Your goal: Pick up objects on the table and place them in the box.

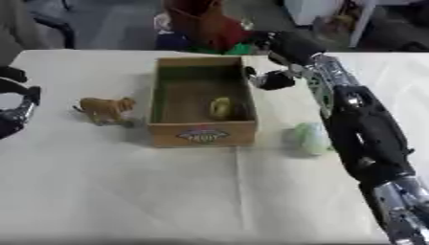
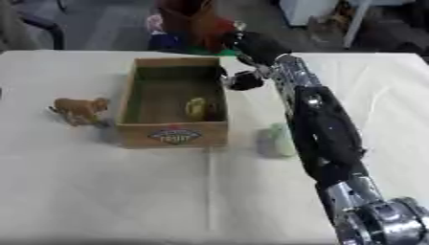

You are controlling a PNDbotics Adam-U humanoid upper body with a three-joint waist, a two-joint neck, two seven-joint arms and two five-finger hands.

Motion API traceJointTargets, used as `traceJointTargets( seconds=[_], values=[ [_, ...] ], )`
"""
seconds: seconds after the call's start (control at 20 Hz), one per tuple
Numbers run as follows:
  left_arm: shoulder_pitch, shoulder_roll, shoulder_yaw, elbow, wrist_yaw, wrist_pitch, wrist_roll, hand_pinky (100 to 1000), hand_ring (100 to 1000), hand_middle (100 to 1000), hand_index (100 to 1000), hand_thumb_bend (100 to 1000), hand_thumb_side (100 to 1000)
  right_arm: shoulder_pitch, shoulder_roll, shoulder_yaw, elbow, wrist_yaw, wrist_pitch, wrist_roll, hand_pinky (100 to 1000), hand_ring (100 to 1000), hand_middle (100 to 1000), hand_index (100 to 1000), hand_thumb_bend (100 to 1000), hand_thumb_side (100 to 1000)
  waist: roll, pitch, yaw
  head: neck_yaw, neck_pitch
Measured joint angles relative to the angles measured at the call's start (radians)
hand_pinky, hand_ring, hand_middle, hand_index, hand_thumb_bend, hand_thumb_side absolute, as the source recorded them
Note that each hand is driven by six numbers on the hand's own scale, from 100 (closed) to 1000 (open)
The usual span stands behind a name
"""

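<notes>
Left eye view: brown toy animal [image 1: 107,110] on the table [image 1: 126,191], just left of the box [image 1: 201,131]. Looks small, light and hard; best held round the middle, not by the thin legs. Pale green thing [image 1: 311,138] on the table, right of the box, beside the right arm. Looks round, maybe soft and slippery; best held from both sides. Small yellow thing [image 1: 220,108] already inside the box. Left hand [image 1: 16,103] at the left edge, touching nothing; partly open.

Right eye view: right hand [image 2: 248,79] stretched far out, over the box's far right corner. Fingers open, with nothing seen inside. Not touching the green thing or the toy.
</notes>
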Motion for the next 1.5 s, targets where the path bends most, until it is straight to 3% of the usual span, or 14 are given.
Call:
traceJointTargets(
  seconds=[0.4,0.5,0.55,0.65,0.9,1.1,1.15,1.5],
  values=[
    [0.005,0.001,0.0,0.0,0.0,0.0,0.0,750,568,576,661,288,100,0.06,-0.119,0.011,0.047,-0.106,-0.079,0.137,713,789,854,947,100,599,-0.008,-0.008,-0.011,0.009,0.0],
    [0.005,0.002,0.0,0.0,-0.001,0.0,0.0,750,568,576,661,287,100,0.073,-0.133,0.017,0.06,-0.136,-0.117,0.195,733,804,832,938,206,604,-0.008,-0.01,-0.012,0.009,0.0],
    [0.006,0.002,0.0,0.001,-0.001,0.0,0.0,750,568,576,661,286,100,0.078,-0.138,0.021,0.068,-0.15,-0.14,0.233,740,810,829,932,308,582,-0.009,-0.01,-0.012,0.009,0.0],
    [0.006,0.002,0.0,0.001,-0.001,0.0,0.0,750,569,576,662,285,100,0.084,-0.142,0.029,0.084,-0.183,-0.187,0.318,736,805,808,920,361,511,-0.01,-0.011,-0.013,0.009,0.0],
    [0.006,0.002,0.0,0.002,-0.001,0.001,0.0,750,569,576,661,284,100,0.092,-0.145,0.035,0.1,-0.295,-0.121,0.404,742,809,790,911,406,481,-0.011,-0.011,-0.013,0.009,0.0],
    [0.006,0.002,0.0,0.004,-0.001,0.002,0.001,750,569,576,661,284,100,0.095,-0.15,0.029,0.093,-0.359,-0.056,0.47,732,793,773,905,352,513,-0.011,-0.011,-0.012,0.009,0.0],
    [0.006,0.002,0.0,0.005,-0.001,0.002,0.002,750,569,576,662,284,100,0.095,-0.153,0.023,0.083,-0.373,-0.044,0.482,728,789,765,901,350,477,-0.011,-0.011,-0.013,0.009,0.0],
    [0.013,0.002,0.001,0.006,-0.001,0.002,0.002,750,569,577,662,282,100,0.099,-0.174,0.012,0.039,-0.492,-0.012,0.514,714,768,743,897,286,432,-0.014,-0.014,-0.022,0.01,0.0]
  ],
)
